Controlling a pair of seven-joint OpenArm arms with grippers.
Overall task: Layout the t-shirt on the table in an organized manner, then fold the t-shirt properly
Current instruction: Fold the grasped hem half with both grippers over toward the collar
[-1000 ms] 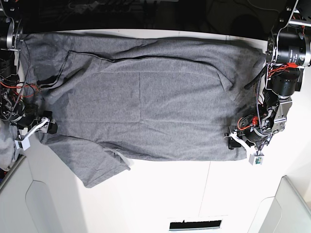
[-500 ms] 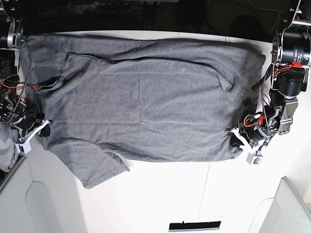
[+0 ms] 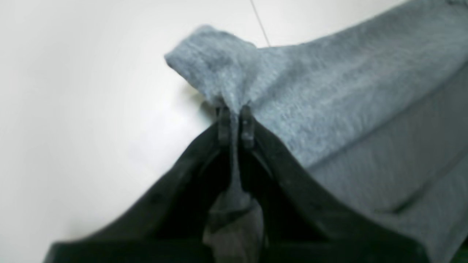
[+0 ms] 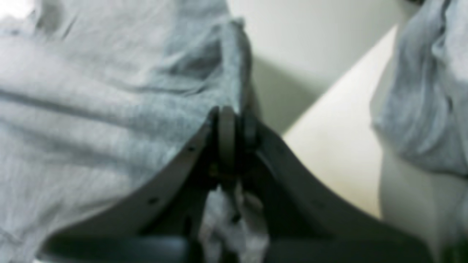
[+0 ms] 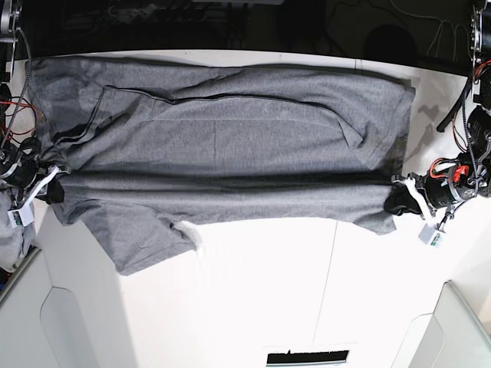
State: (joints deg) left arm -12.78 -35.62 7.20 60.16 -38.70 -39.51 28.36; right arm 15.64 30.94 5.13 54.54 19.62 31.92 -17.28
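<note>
The dark-grey t-shirt (image 5: pixel 230 146) lies across the white table (image 5: pixel 307 291), pulled taut sideways, with a shadowed ridge running between its two held edges. A sleeve hangs toward the front left. In the base view my left gripper (image 5: pixel 403 198) sits at the shirt's right edge and my right gripper (image 5: pixel 50 184) at its left edge. The left wrist view shows the left gripper (image 3: pixel 236 120) shut on a pinched corner of the t-shirt (image 3: pixel 329 91) above the table (image 3: pixel 73 109). In the right wrist view my right gripper (image 4: pixel 234 124) is shut on the t-shirt (image 4: pixel 91 109) at a fold.
Light grey bins stand at the front left (image 5: pixel 46 330) and front right (image 5: pixel 460 330). A paler grey cloth bundle (image 5: pixel 8 238) hangs off the far left edge, and this bundle (image 4: pixel 420 91) also shows beside the right gripper. A dark slot (image 5: pixel 307 356) marks the front edge.
Both grippers closed on the shirt's side edges and moved outward. The shirt is stretched wider, with a raised taut ridge across its lower part.
</note>
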